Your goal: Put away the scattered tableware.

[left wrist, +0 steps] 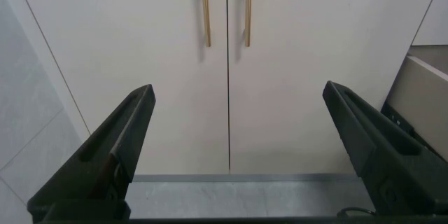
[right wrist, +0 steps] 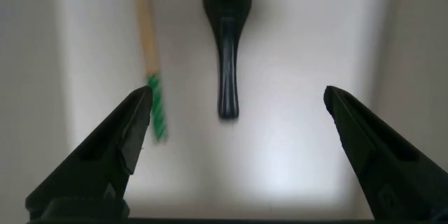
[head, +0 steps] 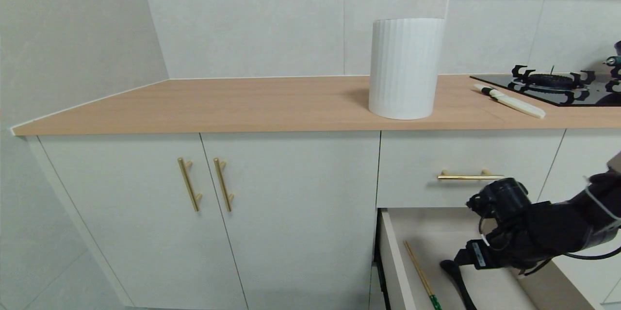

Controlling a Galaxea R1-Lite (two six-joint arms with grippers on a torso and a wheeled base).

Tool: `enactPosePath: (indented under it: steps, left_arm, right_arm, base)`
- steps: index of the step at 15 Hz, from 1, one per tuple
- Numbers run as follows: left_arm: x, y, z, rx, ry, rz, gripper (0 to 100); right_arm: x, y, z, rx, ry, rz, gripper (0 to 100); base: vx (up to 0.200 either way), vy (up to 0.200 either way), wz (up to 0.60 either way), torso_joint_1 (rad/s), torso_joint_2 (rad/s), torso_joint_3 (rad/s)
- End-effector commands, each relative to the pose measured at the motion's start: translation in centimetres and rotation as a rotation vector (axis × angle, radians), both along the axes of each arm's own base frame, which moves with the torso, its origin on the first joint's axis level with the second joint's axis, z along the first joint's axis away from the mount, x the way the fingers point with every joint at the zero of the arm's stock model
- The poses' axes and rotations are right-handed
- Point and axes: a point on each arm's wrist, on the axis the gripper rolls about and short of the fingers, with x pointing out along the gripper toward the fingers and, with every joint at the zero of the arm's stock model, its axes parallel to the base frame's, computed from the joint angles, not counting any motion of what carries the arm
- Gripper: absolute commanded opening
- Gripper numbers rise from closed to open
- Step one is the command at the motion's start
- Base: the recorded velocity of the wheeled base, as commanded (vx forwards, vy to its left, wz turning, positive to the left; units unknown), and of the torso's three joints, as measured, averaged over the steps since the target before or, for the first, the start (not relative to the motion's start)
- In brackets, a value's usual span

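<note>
Two cabinet doors (left wrist: 294, 77) face the left gripper (left wrist: 237, 89), spread wide and empty, while beside them the pulled-out drawer (head: 393, 256) lies under the right gripper (right wrist: 236, 96), equally wide and empty, and holds chopsticks (right wrist: 149, 56) and a black spoon (right wrist: 226, 42) side by side, not touching.

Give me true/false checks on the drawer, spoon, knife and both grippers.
The lower drawer is open. True.
The knife lies on the countertop. True.
The black spoon is on the countertop. False: it lies in the drawer beside the chopsticks.
The right gripper is shut on the spoon. False: it is open, above the spoon.
The left gripper is open and holds nothing. True.
</note>
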Motion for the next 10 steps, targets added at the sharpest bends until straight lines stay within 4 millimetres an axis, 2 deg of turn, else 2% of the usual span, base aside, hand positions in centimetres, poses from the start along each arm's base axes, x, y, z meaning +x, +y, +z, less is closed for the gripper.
enactPosePath:
  steps: [1, 4, 7, 10]
  left_arm:
    - [0.0, 0.0, 0.0, 0.001, -0.001, 0.0, 100]
    - [0.0, 0.0, 0.0, 0.0, -0.001, 0.0, 100]
    - [0.0, 0.0, 0.0, 0.0, 0.0, 0.0, 100]
    - [0.0, 0.0, 0.0, 0.0, -0.001, 0.0, 100]
  right_arm:
    - [-3.1, -0.3, 6.9, 0.044, -0.117, 0.029, 100]
    - [-5.3, 0.4, 9.4, 0.046, -0.143, 0.088, 100]
    - [-6.9, 1.1, 10.3, 0.042, -0.127, 0.141, 100]
    - [-8.2, 1.1, 10.5, 0.004, -0.083, 0.211, 100]
  base:
    - [0.0, 0.0, 0.0, 0.0, 0.0, 0.0]
    - [0.0, 0.0, 0.0, 0.0, 0.0, 0.0]
    - [0.0, 0.0, 0.0, 0.0, 0.0, 0.0]
    - [-0.2, 0.0, 0.0, 0.004, 0.0, 0.002]
